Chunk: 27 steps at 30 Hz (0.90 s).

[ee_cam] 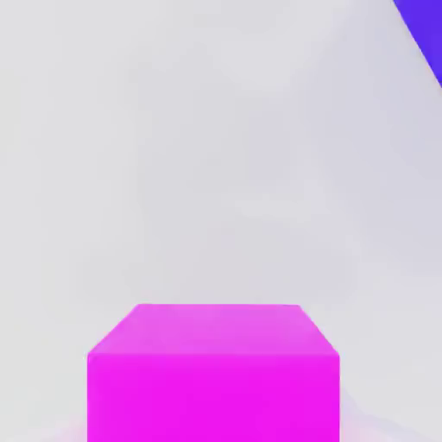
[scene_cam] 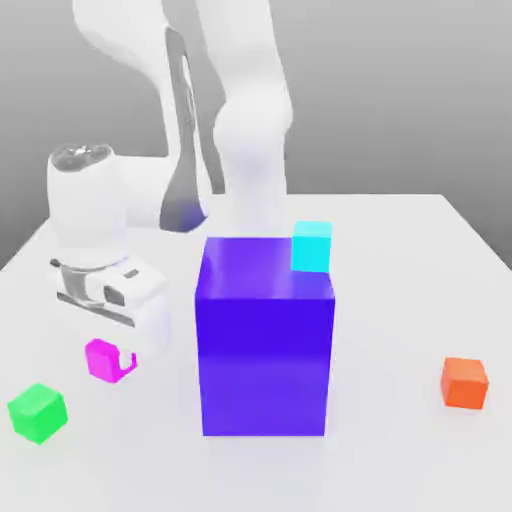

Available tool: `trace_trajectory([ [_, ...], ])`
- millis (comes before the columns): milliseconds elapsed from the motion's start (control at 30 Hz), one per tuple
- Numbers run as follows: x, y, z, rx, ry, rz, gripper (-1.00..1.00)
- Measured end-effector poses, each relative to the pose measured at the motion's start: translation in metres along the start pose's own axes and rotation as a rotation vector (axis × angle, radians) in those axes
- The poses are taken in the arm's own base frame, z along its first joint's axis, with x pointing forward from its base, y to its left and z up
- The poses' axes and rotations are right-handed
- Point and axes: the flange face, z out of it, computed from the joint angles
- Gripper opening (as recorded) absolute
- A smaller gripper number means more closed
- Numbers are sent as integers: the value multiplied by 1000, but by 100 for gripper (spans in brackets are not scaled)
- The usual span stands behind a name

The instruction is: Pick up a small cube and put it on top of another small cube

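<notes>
In the exterior view, a white counter (scene_cam: 400, 460) carries five blocks. The big purple-blue block (scene_cam: 265, 340) stands near the middle of the counter. A small cyan cube (scene_cam: 312, 246) shows at the block's upper far corner, toward the exterior view's right; whether it rests on the block or sits behind it cannot be told. A small orange cube (scene_cam: 464, 382) lies well apart from the block, near the counter's edge at the exterior view's right. A small green cube (scene_cam: 38, 412) sits close to the near corner at the exterior view's left. The small magenta cube (scene_cam: 103, 358) lies between the green cube and the big block, nearer the green one, low at the counter's surface. The white arm bends down from the back, and its hand hangs over that spot, with the tool (scene_cam: 118, 362) right at the magenta cube. One pale finger (scene_cam: 128, 362) presses against the cube's side that faces the big block. The tool is clamped on the small magenta cube.

In the hand view, the small magenta cube (ee_cam: 214, 375) looms large and close, its top face and one side face showing, with the white counter (ee_cam: 216, 155) stretching beyond it. A corner of the big purple-blue block (ee_cam: 425, 33) cuts in at the picture's edge, well apart from the magenta cube.
</notes>
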Motion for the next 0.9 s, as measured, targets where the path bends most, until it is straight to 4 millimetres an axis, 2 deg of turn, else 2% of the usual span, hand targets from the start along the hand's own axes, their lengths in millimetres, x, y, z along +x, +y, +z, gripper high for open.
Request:
trace_trajectory([
  [133, 2, -5, -4, 20, 6, -6, -100],
  [167, -4, -2, -7, 21, 7, -34, -100],
  [367, -62, 22, -34, 18, 10, -269, -100],
  [500, -100, 30, -50, 22, 9, -410, -100],
  [600, -108, 31, -36, 18, 5, -425, -100],
  [767, -107, 30, 4, 21, 8, -429, -100],
  [800, -106, 29, 10, 22, 10, -430, 100],
  [900, -106, 29, 10, 22, 10, -430, 100],
])
